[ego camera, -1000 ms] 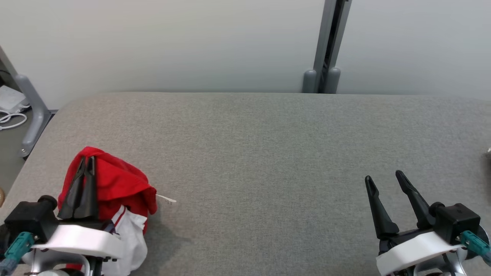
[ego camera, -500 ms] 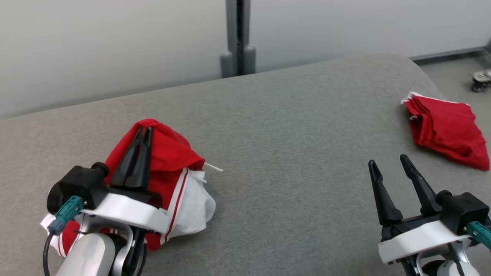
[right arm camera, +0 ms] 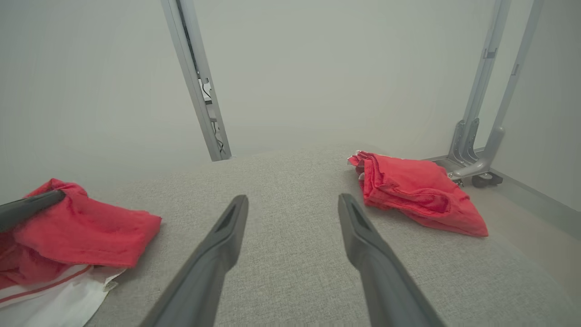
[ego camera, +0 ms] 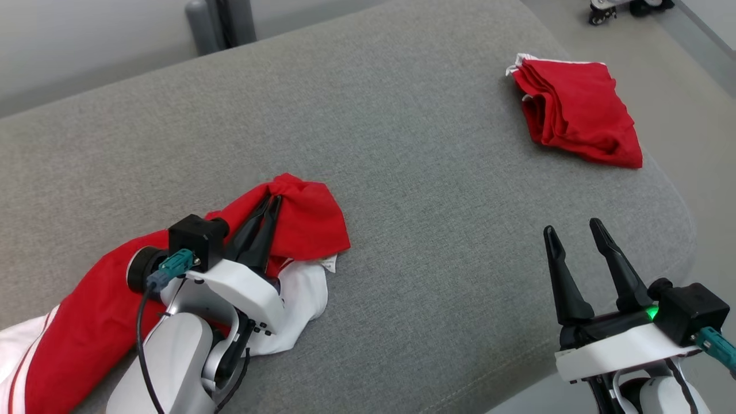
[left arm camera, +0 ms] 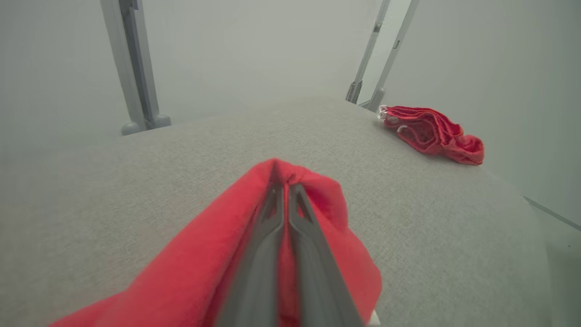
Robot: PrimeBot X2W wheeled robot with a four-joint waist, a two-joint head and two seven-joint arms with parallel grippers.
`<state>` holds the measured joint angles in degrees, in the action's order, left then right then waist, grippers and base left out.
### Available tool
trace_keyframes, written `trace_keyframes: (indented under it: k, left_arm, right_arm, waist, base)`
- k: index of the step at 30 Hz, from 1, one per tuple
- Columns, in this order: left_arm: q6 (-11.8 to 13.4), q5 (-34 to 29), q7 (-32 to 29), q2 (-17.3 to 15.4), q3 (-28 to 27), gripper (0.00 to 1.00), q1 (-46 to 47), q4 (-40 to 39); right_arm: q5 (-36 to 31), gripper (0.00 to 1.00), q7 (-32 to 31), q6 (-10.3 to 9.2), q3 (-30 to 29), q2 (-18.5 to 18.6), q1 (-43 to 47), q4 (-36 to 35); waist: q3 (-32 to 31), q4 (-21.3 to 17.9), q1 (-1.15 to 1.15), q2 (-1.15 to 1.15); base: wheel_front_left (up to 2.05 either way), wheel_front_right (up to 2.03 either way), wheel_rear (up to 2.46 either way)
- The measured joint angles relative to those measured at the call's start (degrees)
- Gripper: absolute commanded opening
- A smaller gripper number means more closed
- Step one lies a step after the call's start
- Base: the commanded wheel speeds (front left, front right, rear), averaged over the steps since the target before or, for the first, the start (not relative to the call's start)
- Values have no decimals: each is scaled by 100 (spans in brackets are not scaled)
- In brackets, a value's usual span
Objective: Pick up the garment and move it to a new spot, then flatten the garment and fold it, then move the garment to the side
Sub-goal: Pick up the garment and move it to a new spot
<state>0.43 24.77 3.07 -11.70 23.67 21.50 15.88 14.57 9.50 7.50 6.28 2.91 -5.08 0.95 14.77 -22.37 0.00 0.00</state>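
Surface (ego camera: 437,172) grey fabric, garment (ego camera: 307,215) on it; pale wall (right arm camera: 113,68), post (right arm camera: 199,91).

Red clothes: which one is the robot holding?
The red and white garment, bunched at the near left: the shut left gripper pinches it. The folded red garment lies alone at the far right, with nothing touching it.

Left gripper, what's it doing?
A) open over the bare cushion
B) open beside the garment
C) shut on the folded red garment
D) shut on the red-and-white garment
D: the left gripper is pinched shut on a bunched edge of the red-and-white garment; the folded red garment lies apart, untouched.
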Motion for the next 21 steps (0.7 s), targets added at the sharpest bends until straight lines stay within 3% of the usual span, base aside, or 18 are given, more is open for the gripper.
trace_keyframes:
  k: [5,7,8,15,21]
  left_arm:
    - [-237,-2,162,75,163,0,190,443]
    - [-264,-2,257,143,194,71,233,549]
    - [-242,-16,354,164,193,100,235,579]
    - [-353,115,782,242,148,100,188,519]
    - [-122,169,980,35,-193,100,14,275]
  right_arm:
    - [40,100,113,0,13,-4,-97,140]
    - [42,100,132,0,1,-5,-138,197]
    - [41,100,142,0,8,-4,-149,212]
    - [-27,100,135,0,-63,-10,-168,342]
    - [-109,100,44,0,-147,-13,-162,332]
  waist:
    - [279,-93,0,0]
    - [293,-30,0,0]
    - [282,13,0,0]
    - [14,427,0,0]
    - [-221,953,0,0]
  base:
    - [0,0,0]
    - [0,0,0]
    - [0,0,0]
    - [0,0,0]
    - [0,0,0]
